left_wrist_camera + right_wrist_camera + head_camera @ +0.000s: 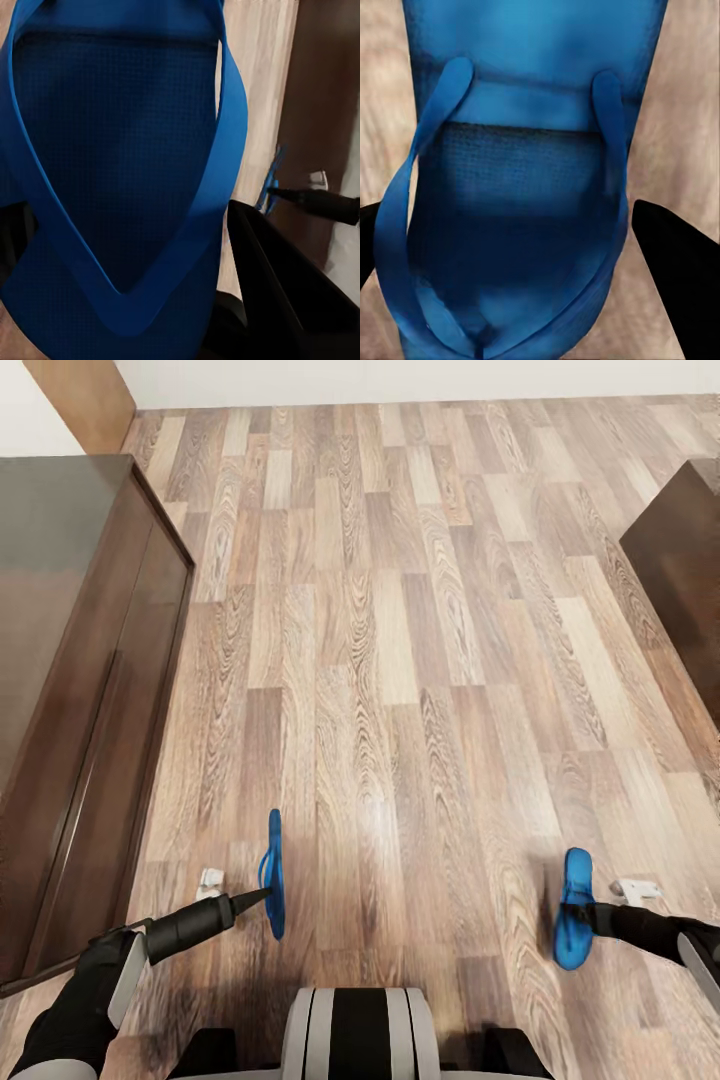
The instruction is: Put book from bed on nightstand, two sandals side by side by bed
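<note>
One bright blue flip-flop sandal (273, 872) is hanging on edge above the wood-plank floor at the robot's left, its thin sole turned sideways so it is showing as a narrow sliver; in the left wrist view its sole (112, 150) is facing the camera, with the V-shaped strap (225, 142) arching over it; the other sandal (574, 908) is held in the robot's right gripper, tilted, its strap loop showing; the two are staying well apart.
</note>
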`<state>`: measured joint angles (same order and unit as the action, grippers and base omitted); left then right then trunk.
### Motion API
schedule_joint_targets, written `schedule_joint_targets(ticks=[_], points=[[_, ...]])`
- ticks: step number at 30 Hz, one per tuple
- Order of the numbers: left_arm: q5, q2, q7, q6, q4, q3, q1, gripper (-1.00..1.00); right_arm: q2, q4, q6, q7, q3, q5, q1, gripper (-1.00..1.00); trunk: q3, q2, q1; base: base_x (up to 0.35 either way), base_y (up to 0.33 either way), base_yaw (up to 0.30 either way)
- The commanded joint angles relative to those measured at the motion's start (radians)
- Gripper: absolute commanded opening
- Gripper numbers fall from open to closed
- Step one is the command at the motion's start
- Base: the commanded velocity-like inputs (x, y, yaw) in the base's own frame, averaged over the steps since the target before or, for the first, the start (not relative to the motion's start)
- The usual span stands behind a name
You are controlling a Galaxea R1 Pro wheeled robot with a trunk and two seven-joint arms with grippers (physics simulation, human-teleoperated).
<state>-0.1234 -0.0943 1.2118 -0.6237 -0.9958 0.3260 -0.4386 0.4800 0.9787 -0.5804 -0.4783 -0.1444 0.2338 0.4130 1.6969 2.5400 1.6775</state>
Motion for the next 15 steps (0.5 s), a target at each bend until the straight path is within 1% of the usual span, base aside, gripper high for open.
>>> schedule_joint_targets(ticks=[1,2,3,4,5,6,7,8,10,11,12,13,14,15], points=[[-0.001,-0.001,0.003,-0.007,0.001,0.001,0.000,-1.00,0.027,-0.014,-0.007,-0.077,-0.004,0.026,-0.001,-1.00,-0.003,0.000,-0.001,0.000,0.000,0.000],[0.000,-0.007,0.002,0.002,0.002,0.001,0.002,-1.00,0.085,-0.089,-0.003,-0.207,-0.006,0.050,-0.001,-1.00,-0.007,0.000,-0.001,0.000,0.000,0.000],[0.001,-0.010,0.000,0.010,0.005,0.001,0.004,-1.00,0.112,-0.140,0.000,-0.260,-0.007,0.057,-0.002,-1.00,-0.011,-0.001,-0.001,0.000,0.000,0.000],[0.015,-0.015,-0.008,0.037,0.028,0.001,0.010,-1.00,0.150,-0.238,0.005,-0.349,-0.007,0.065,-0.002,-1.00,-0.015,-0.001,-0.002,0.000,0.000,0.000],[0.035,-0.017,-0.010,0.065,0.056,0.001,0.013,-1.00,0.164,-0.302,0.012,-0.408,-0.007,0.068,-0.002,-1.00,-0.019,-0.001,-0.002,0.000,0.000,0.000],[0.042,-0.017,-0.011,0.076,0.067,0.001,0.014,-1.00,0.167,-0.324,0.019,-0.425,-0.007,0.068,-0.002,-1.00,-0.023,-0.001,-0.003,0.000,0.000,0.000],[0.055,-0.018,-0.012,0.096,0.091,0.002,0.015,-1.00,0.171,-0.374,0.043,-0.452,-0.007,0.069,-0.002,-1.00,-0.027,-0.001,-0.003,0.000,0.000,0.000],[0.067,-0.019,-0.012,0.117,0.119,0.002,0.016,-1.00,0.173,-0.431,0.086,-0.471,-0.007,0.070,-0.002,-1.00,-0.031,-0.002,-0.004,0.000,0.000,0.000],[0.080,-0.029,-0.014,0.174,0.203,0.003,0.018,-1.00,0.175,-0.550,0.211,-0.492,-0.006,0.072,-0.002,-1.00,-0.038,-0.002,-0.005,0.000,0.000,0.000],[0.086,-0.038,-0.013,0.240,0.282,0.005,0.020,-1.00,0.174,-0.620,0.297,-0.499,-0.005,0.074,-0.002,-1.00,-0.042,-0.002,-0.005,0.000,0.000,0.000],[0.088,-0.042,-0.011,0.288,0.323,0.006,0.022,-1.00,0.173,-0.650,0.341,-0.502,-0.005,0.075,-0.002,-1.00,-0.046,-0.003,-0.005,0.000,0.000,0.000],[0.088,-0.045,-0.011,0.310,0.338,0.006,0.022,-1.00,0.172,-0.661,0.357,-0.503,-0.005,0.075,-0.002,-1.00,-0.050,-0.003,-0.006,0.000,0.000,0.000],[0.089,-0.054,-0.012,0.368,0.377,0.006,0.024,-1.00,0.171,-0.689,0.398,-0.505,-0.005,0.076,-0.002,-1.00,-0.054,-0.003,-0.006,0.000,0.000,0.000],[0.089,-0.057,-0.013,0.383,0.390,0.006,0.024,-1.00,0.171,-0.696,0.408,-0.506,-0.004,0.076,-0.002,-1.00,-0.058,-0.003,-0.007,0.000,0.000,0.000]])
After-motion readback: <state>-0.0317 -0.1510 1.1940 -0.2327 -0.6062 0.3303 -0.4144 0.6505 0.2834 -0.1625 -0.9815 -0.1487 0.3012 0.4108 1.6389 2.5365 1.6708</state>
